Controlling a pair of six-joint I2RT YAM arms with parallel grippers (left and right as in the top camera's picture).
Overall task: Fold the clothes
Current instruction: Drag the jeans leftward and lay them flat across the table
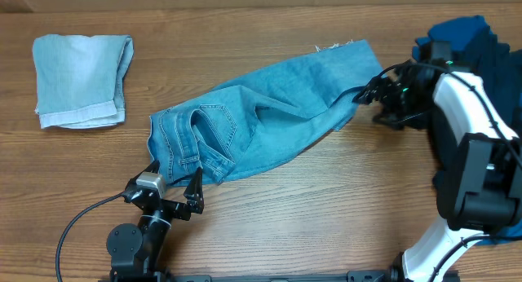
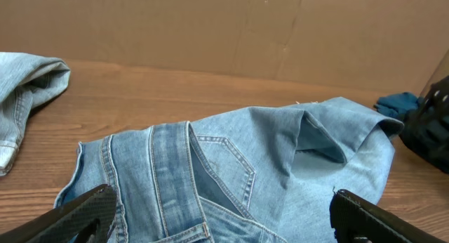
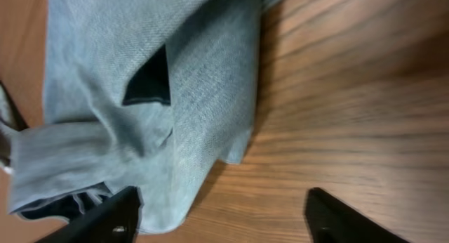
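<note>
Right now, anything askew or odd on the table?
The long light-blue denim jeans lie diagonally and rumpled, waist end bunched, with a raised pucker mid-leg. The paler folded denim piece at the left end looks tidy.

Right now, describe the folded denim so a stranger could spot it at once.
On the wooden table, look to the far left corner. The folded denim lies there alone, a neat square. Unlike the long jeans sprawled mid-table, it is paler and compact.
</note>
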